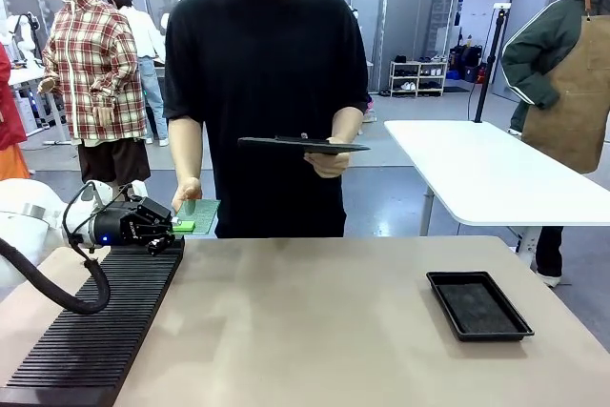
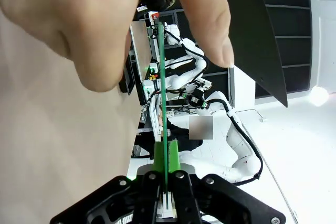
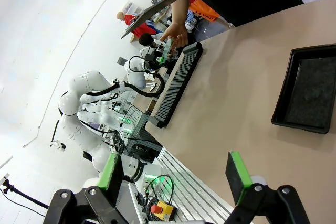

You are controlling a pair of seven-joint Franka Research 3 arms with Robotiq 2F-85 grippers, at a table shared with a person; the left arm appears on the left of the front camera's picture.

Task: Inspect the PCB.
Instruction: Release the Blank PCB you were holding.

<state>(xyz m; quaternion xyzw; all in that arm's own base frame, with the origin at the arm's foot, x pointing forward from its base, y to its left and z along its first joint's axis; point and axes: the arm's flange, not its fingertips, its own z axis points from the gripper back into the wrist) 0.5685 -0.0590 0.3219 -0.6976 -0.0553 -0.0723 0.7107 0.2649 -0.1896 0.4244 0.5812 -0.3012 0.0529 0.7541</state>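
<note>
The PCB (image 1: 199, 213) is a thin green board held out flat above the far left corner of the table. My left gripper (image 1: 183, 226) is shut on its near edge. The person's hand (image 1: 187, 193) grips its far edge. In the left wrist view the PCB (image 2: 162, 93) runs edge-on up from my closed fingers (image 2: 175, 162) into the person's hand (image 2: 100, 24). The right wrist view shows the PCB (image 3: 167, 52) small and far off. My right gripper (image 3: 176, 174) hangs open above the table with nothing between its pads.
A long black ribbed rack (image 1: 105, 321) lies along the table's left side under my left gripper. A shallow black tray (image 1: 478, 305) sits at the right. The person's other hand holds a dark clipboard (image 1: 301, 145) at chest height. A white table (image 1: 496, 173) stands behind.
</note>
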